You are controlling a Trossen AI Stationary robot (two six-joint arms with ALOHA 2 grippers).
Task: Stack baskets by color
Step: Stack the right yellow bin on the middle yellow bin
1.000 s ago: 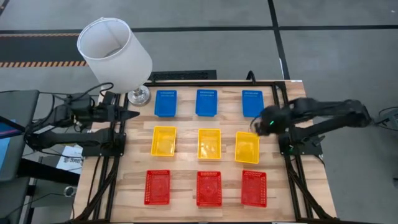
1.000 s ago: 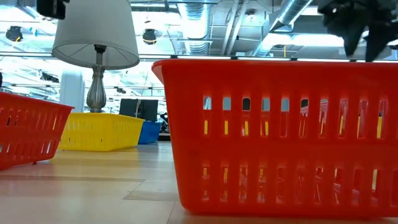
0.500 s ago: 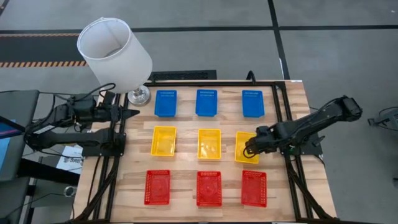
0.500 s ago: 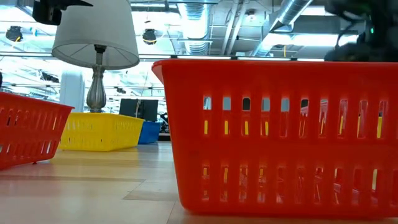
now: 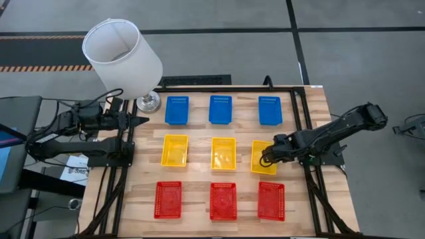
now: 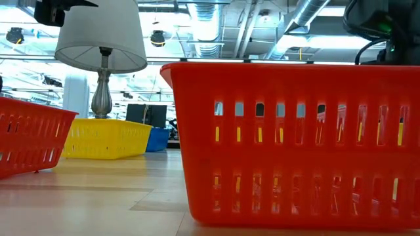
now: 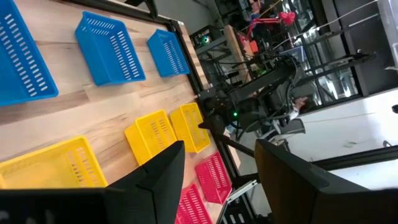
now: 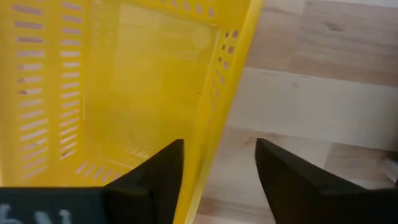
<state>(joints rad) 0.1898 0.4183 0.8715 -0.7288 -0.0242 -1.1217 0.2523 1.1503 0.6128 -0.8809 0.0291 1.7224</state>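
Note:
Nine baskets lie in three rows on the wooden table: blue [image 5: 220, 109] at the far side, yellow [image 5: 223, 153] in the middle, red [image 5: 222, 200] at the near side. My right gripper [image 5: 267, 159] points down over the right-hand yellow basket [image 5: 259, 164] and is open. One finger [image 8: 158, 177] stands inside it and the other [image 8: 289, 180] outside, with a long side wall [image 8: 214, 134] between them. My left gripper [image 5: 143, 121] waits open and level at the table's far left, by the lamp's foot; its fingers [image 7: 217, 146] hold nothing. My right gripper comes at the right-hand yellow basket from above, its fingers astride the long side wall [image 8: 205, 180]. The inner finger stands close to the wall, but I cannot tell whether it touches. The basket rests flat on the table.
A lamp with a white shade [image 5: 122, 56] stands at the table's far left corner on a metal foot [image 5: 148, 102]. Black frame rails [image 5: 300, 126] run along the table's left, right and far edges. In the low view a red basket [image 6: 295, 141] fills the foreground.
My right gripper has come down and toward the table's near edge, from high up near the right-hand blue basket to the right-hand yellow basket, tipping to point straight down. In the low view it has sunk behind the red basket's rim. The baskets have kept their places.

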